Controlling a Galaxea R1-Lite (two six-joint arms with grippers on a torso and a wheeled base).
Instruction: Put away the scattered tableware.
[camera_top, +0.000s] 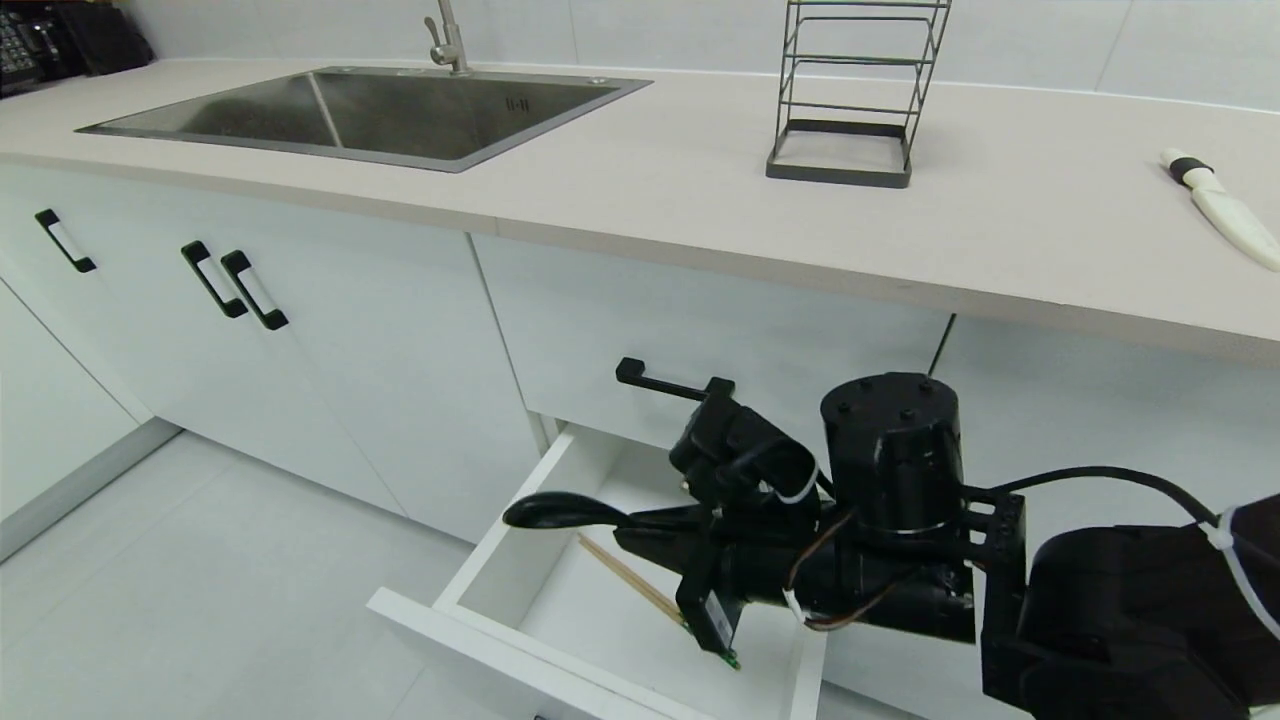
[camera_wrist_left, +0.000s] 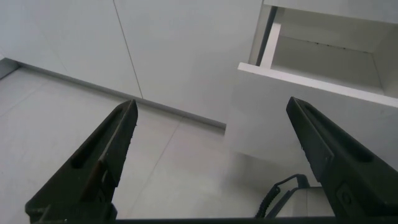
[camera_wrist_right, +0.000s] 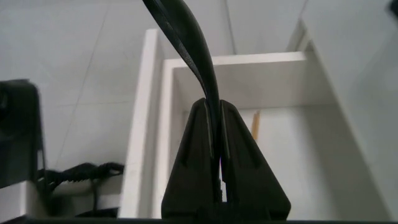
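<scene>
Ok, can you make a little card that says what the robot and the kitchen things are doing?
right gripper: shut on a black spoon, above the open drawer
drawer: pulled out, with chopsticks lying inside
left gripper: open, holding nothing, over the floor near the drawer
counter: holds a knife and a wire rack; a sink is set into it
not yet put away: the spoon and the knife

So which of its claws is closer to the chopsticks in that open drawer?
Right. The right gripper, shut on a black spoon, hangs over the drawer above the chopsticks; the open left gripper sits outside it, over the floor.
</scene>
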